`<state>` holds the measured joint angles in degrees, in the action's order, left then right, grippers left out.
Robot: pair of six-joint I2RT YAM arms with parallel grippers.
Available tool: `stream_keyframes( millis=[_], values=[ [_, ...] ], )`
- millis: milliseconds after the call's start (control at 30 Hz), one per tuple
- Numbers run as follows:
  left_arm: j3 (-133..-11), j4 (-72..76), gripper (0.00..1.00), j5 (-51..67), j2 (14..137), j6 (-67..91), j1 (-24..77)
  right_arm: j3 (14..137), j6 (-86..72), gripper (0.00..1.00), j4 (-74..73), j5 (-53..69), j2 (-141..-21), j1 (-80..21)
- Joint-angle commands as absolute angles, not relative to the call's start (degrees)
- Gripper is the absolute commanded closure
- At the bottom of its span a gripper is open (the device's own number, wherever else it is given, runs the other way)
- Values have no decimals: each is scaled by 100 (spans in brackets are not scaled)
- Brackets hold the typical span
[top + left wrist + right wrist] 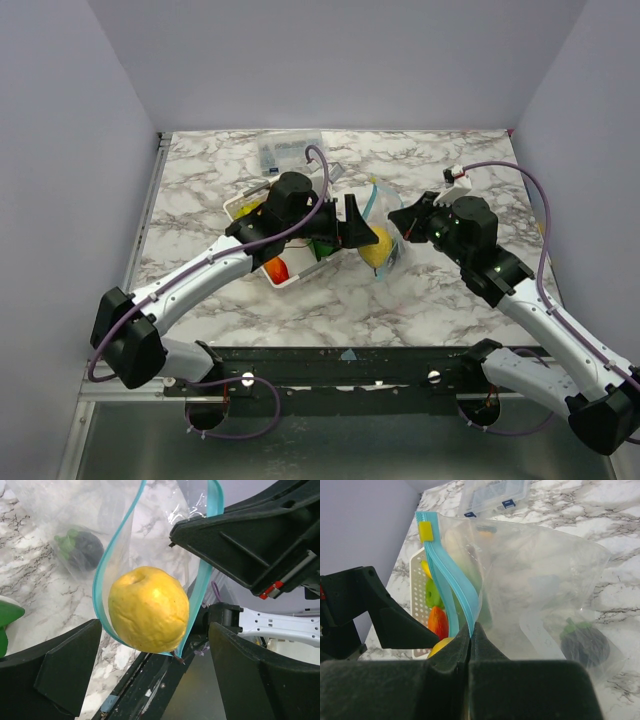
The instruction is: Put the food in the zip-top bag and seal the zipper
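The yellow lemon (pixel 148 609) sits right in the open mouth of the zip-top bag (pixel 540 580), ringed by the blue zipper (pixel 102 580), which loops around and beneath it. Nothing grips it. The left fingers (pixel 65 665) stand wide apart on either side, clear of its skin, so we judge it is meant to drop or slide on down into the pouch.

The mouth gapes only because the right fingers (pixel 450 665) are pinched tight on the bag's edge at the blue strip. They hold that side up while the rest of the soft plastic sags toward the desk (pixel 440 300). Without that pinch the film would likely fall flat and leave no opening to aim at.

Deeper in the bag, lying on the desk through the plastic, is a dark purple piece (pixel 584 642) with a green cap. One item is therefore already in and the lemon is going in.

The bag lies near the middle of the desk. Just to its left is the white tray (pixel 290 278), which holds more food: green, orange-red and yellow pieces show through its slotted wall in the right wrist view. A rigid clear box (pixel 290 150) sits at the far edge, apart from the work. The zipper is unsealed, and we think sealing must wait until the tray's pieces are moved.
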<state>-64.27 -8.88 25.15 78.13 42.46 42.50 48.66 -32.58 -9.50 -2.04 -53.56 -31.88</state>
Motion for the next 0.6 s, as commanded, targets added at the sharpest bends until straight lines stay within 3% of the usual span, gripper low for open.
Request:
stream_keyframes(
  millis=[0, 167, 300, 567],
  values=[
    [-6569, -882, 10, 2633, 7508, 4025, 4276, 4808, -3279, 99, -834, -160, -5248, -3217],
    [-6603, -1098, 7, 2484, 7237, 3788, 4223, 4832, -3286, 99, -849, -141, -5281, -3224],
    [-6310, -1070, 17, 2300, 7216, 3863, 4224, 4829, -3300, 99, -810, -128, -5273, -3222],
    [-5873, -682, 59, 2205, 7405, 4307, 4258, 4863, -3347, 99, -781, -53, -5262, -3219]
  ],
)
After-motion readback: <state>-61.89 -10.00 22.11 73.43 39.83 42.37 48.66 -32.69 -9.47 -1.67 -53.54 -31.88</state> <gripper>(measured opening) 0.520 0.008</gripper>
